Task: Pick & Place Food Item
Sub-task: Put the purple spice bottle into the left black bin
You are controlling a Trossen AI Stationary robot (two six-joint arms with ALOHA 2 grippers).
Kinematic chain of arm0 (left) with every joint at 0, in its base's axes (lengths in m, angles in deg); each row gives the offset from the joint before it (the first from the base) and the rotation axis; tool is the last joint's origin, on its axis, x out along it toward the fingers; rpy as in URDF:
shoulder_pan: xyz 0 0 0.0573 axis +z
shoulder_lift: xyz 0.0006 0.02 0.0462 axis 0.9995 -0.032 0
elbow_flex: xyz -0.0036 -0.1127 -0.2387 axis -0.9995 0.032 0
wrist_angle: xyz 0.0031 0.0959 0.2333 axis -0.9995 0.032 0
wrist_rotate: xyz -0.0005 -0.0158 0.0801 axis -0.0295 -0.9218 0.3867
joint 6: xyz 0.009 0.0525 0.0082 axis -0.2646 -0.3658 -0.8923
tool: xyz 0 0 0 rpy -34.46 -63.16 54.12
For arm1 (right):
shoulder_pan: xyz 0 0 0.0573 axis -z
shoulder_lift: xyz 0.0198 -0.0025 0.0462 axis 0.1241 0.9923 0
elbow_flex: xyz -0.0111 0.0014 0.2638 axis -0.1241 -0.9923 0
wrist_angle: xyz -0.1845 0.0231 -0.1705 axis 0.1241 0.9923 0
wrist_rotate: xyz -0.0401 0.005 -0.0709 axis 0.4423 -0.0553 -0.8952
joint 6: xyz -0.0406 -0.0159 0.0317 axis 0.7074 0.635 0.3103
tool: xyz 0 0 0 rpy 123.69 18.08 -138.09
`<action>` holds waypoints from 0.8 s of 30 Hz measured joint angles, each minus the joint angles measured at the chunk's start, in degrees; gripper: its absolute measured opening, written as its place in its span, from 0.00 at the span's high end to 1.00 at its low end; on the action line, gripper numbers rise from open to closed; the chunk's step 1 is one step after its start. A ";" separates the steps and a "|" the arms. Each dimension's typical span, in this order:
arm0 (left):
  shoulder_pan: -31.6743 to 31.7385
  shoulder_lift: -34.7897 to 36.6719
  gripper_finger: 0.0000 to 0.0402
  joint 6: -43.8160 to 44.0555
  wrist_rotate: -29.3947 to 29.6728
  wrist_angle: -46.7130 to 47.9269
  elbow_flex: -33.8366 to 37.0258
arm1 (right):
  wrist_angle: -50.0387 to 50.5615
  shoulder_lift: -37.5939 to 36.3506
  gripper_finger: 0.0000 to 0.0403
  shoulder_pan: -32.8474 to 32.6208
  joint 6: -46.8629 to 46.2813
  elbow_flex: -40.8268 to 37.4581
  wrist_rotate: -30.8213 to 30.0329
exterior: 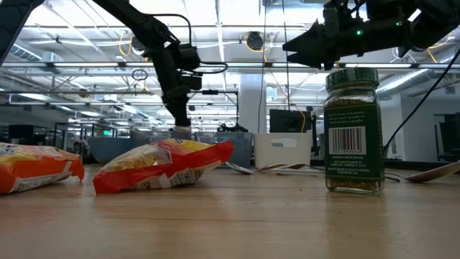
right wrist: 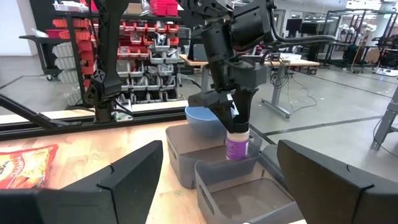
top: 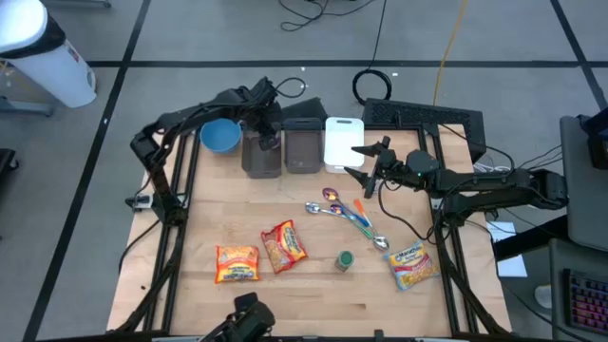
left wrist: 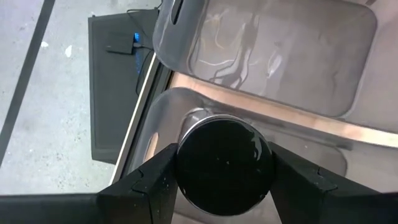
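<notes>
Wooden table point(top: 285, 294) with noodle packets and spoons, left tool point(right wrist: 231, 124) clamped on a purple jar point(right wrist: 236, 147) over the grey bin point(top: 261, 157) beside the blue bowl point(top: 219, 136), right tool point(top: 353, 163) wide open, empty, above the table near the white bin point(top: 342, 141)

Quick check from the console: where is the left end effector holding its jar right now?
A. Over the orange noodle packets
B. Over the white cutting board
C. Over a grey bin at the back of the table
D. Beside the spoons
C: the left end effector grips a purple-labelled jar above the grey bin.
</notes>
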 joint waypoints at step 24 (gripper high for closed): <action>1.22 -1.45 0.47 -1.07 -3.33 -1.25 0.00 | 0.11 0.00 0.23 0.00 -0.01 0.00 0.00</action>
